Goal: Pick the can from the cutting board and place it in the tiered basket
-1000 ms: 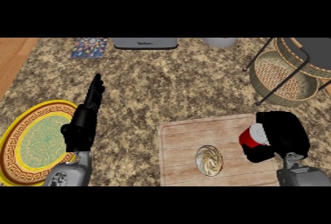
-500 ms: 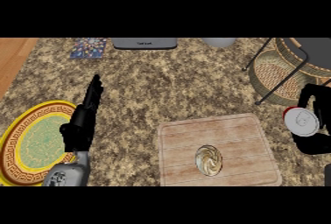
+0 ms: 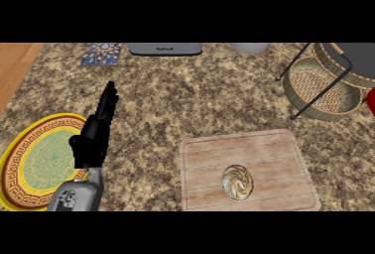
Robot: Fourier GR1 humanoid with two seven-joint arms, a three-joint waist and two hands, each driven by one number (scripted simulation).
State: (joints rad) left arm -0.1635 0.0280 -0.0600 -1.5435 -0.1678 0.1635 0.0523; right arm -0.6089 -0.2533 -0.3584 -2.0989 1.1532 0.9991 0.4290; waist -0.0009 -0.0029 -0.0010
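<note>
We see red sliver (image 3: 371, 102) cut at edge beside tiered basket (image 3: 322, 88), far right of left hand (image 3: 91, 143); fingers straight, holding nothing.

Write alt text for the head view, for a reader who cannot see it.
The board holds no can; a red sliver shows at the right edge beside the tiered basket. The open left hand rests at the left, next to a yellow plate.
</note>
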